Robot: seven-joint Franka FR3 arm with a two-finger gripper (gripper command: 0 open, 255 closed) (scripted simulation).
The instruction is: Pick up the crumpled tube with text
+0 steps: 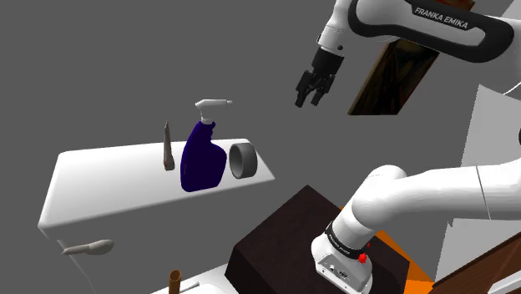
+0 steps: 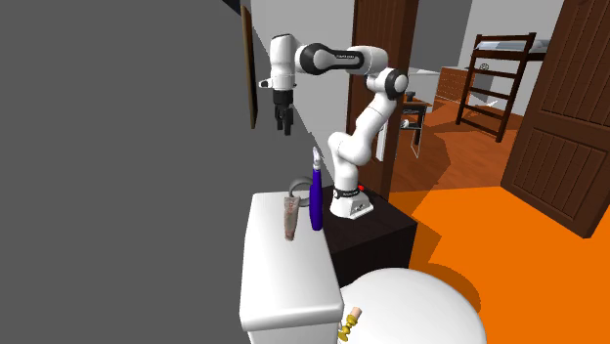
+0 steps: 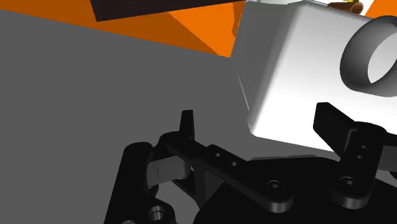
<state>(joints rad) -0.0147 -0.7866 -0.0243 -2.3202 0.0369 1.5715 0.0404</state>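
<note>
- My black two-finger hand (image 1: 307, 102) hangs high in the air on the white arm (image 1: 434, 25), well above and well apart from everything on the white toilet tank (image 1: 108, 188).
- In the wrist view the two fingers (image 3: 186, 124) stand apart, so the hand (image 3: 254, 113) is open and nothing is held.
- The thing I am after, the crumpled grey-brown tube (image 1: 168, 149), sits on the tank's top, untouched. I cannot read any text on it, and it stands up.
- Just beside the tube is a dark blue spray bottle with a white trigger head (image 1: 203, 163), upright. On the bottle's other side a grey ring (image 1: 243, 160) stands on its edge near the tank's end.
- So in the shoulder view the row reads tube, bottle, ring from left to right.
- From the second exterior view I see the tube (image 2: 290, 217) nearest that camera, the bottle (image 2: 316, 200) just behind it, the ring (image 2: 300, 188) beyond, and the hand (image 2: 285, 127) far above them by the grey wall (image 2: 117, 147).
- The wrist view looks down on one corner of the tank (image 3: 286, 63), with the ring (image 3: 375, 57) on it.
- The arm's base sits on a dark brown box stand (image 1: 284, 234), just beside the tank's ring end, over an orange floor (image 2: 469, 225).
</note>
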